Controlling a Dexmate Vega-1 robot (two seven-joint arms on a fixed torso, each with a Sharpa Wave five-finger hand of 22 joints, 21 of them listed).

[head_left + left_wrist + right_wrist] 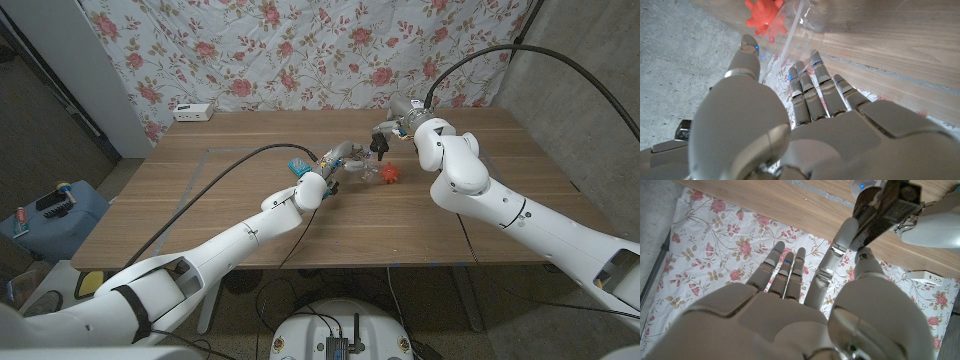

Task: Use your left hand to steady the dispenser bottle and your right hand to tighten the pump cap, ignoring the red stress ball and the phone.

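Observation:
The clear dispenser bottle point(364, 172) stands mid-table; in the left wrist view the bottle point(807, 19) and its inner tube sit between my thumb and fingers. My left hand point(337, 165) holds it from the side, and that hand point(790, 115) has its fingers almost straight. The right hand point(385, 140) hovers just above the bottle's top, where a dark pump cap point(380, 151) shows. In the right wrist view the right hand point(805, 305) has its fingers spread and the dark pump cap between thumb and index finger. The left hand point(875, 215) lies just beyond its thumb.
The red stress ball point(390, 175) lies right beside the bottle, and the ball point(765, 17) is also near my left thumb. A phone point(298, 165) lies just left of my left hand. A white power strip point(193, 112) sits at the back left corner.

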